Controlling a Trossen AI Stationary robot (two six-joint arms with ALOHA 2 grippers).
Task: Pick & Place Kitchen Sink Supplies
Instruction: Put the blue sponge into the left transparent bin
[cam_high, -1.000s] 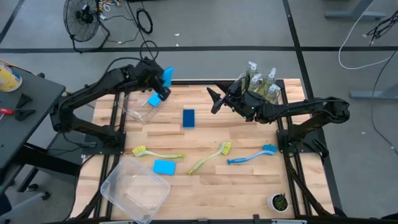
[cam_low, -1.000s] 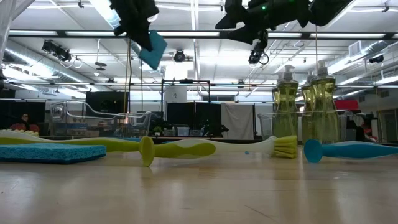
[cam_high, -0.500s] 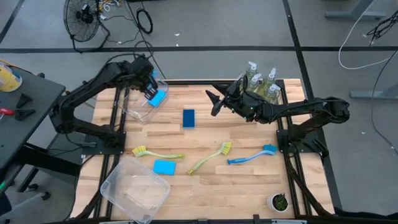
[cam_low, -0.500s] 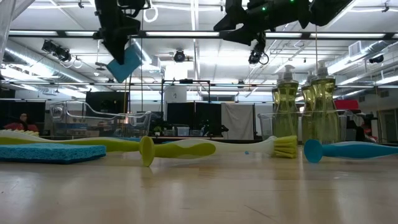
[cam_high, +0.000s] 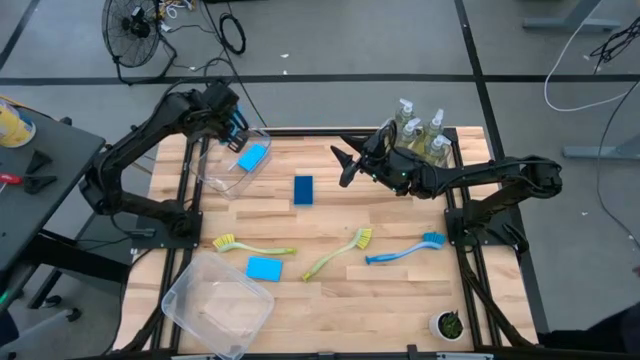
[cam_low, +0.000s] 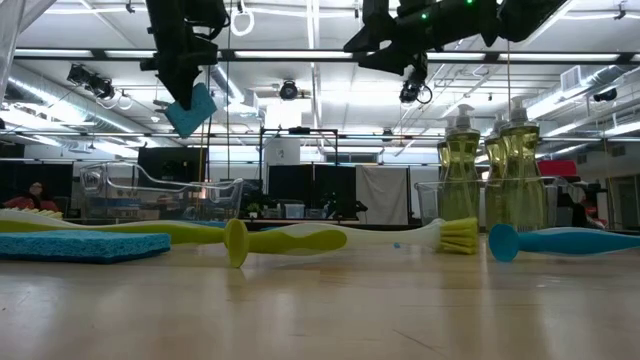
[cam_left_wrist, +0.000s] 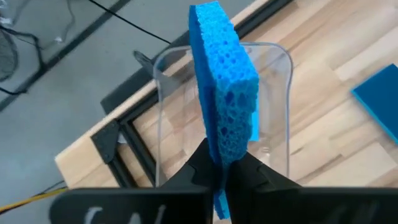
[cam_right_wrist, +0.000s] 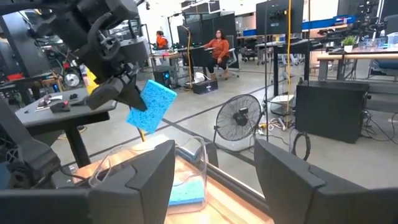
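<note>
Your left gripper (cam_left_wrist: 219, 163) pinches a blue sponge (cam_left_wrist: 224, 81) above the clear bin (cam_high: 222, 168) — one sponge (cam_high: 252, 156) is already in. Right gripper (cam_high: 345, 165) hangs mid-table, fingers wide, empty. Remaining: two sponges, three brushes — bottles (cam_high: 420, 130) binned.

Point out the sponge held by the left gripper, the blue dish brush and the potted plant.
held sponge (cam_left_wrist: 222, 93), left wrist view, porous edge.
blue dish brush (cam_high: 400, 254), high view, handle middle.
potted plant (cam_high: 449, 324), high view, green top.

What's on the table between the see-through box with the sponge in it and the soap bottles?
In the high view, one blue sponge lies flat between the clear bin and the soap bottles.
</note>
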